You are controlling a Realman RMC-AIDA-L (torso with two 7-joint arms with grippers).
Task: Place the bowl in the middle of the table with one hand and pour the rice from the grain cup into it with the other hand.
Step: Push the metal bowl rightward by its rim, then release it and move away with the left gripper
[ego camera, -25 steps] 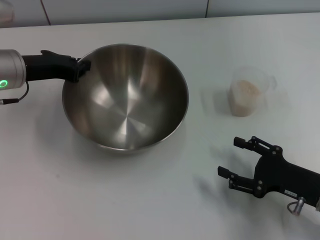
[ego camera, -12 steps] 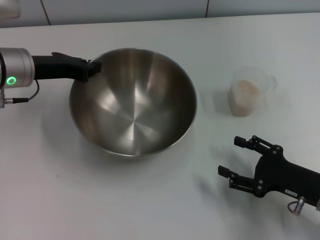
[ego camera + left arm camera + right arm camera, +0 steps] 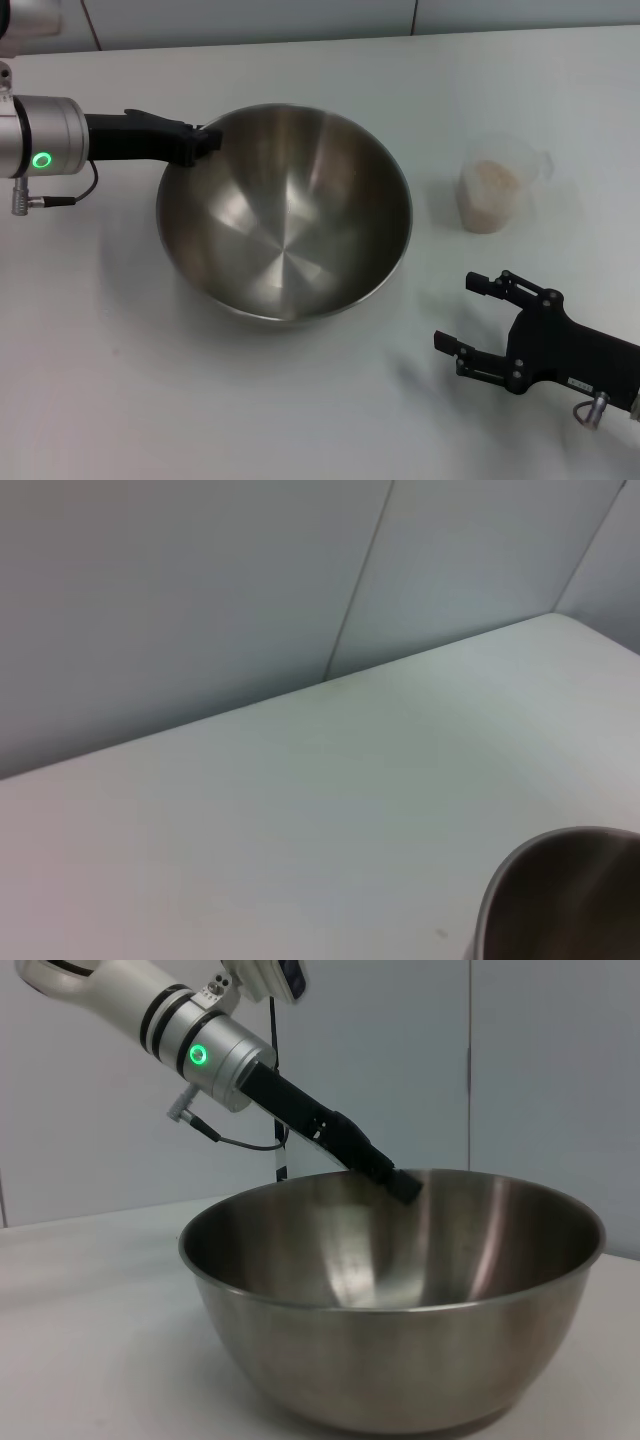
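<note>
The large steel bowl [image 3: 285, 215] sits on the white table [image 3: 150, 400], left of centre. My left gripper [image 3: 203, 140] is shut on the bowl's far left rim. The right wrist view shows the bowl [image 3: 400, 1310] with the left gripper [image 3: 403, 1183] clamped on its rim. A piece of the bowl's rim [image 3: 560, 895] shows in the left wrist view. The clear grain cup [image 3: 495, 185] with beige rice [image 3: 490, 178] stands to the right of the bowl. My right gripper [image 3: 468, 315] is open and empty, near the front right, apart from the cup.
A wall with panel seams runs along the table's far edge [image 3: 300, 40]. Bare tabletop lies in front of the bowl and between the bowl and the cup.
My left gripper has dragged the bowl to the right and slightly nearer across the table. The right gripper and the grain cup have not moved.
</note>
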